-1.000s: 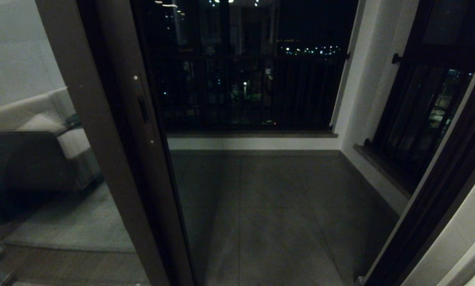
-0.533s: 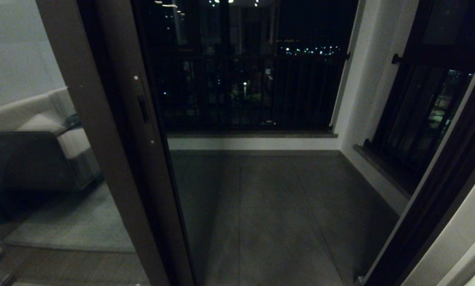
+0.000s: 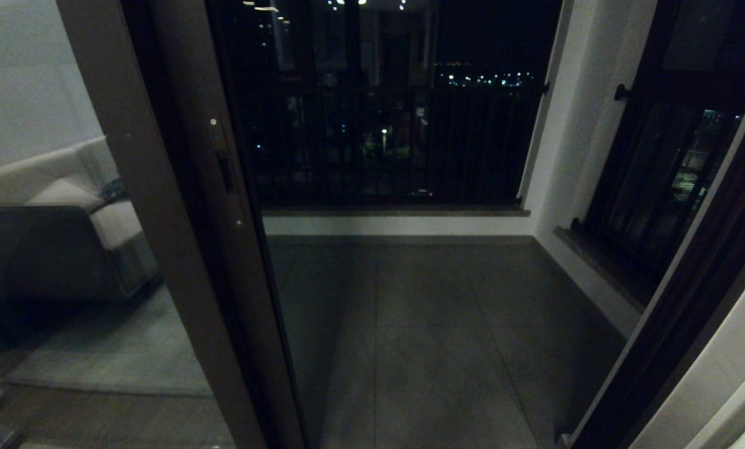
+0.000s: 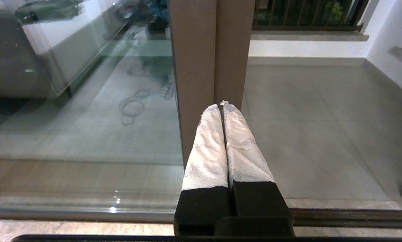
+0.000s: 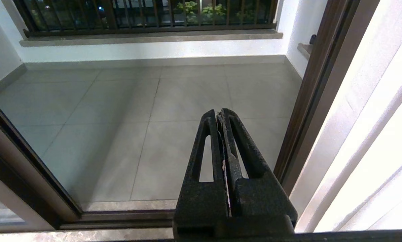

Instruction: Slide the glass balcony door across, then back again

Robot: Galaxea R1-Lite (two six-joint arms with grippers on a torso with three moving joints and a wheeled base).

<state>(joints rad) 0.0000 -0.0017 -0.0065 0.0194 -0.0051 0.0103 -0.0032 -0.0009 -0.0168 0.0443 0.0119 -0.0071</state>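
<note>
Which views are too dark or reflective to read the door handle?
Head view: dim, but the slim black handle on the brown-framed glass balcony door is readable; the glass beside it mirrors a sofa. Left wrist view: bright, reflections on the glass, no handle in frame. Right wrist view: bright, door frame only.

The glass balcony door [image 3: 222,206] runs past the head view's edges; both tools unseen there.

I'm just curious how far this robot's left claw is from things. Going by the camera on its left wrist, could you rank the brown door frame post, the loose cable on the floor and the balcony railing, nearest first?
From the shut left gripper:
1. Glass balcony door's brown frame post, directly ahead of the fingertips.
2. Loose cable, on the floor seen in the glass, off to one side.
3. Balcony railing, at the far end of the balcony.
</note>
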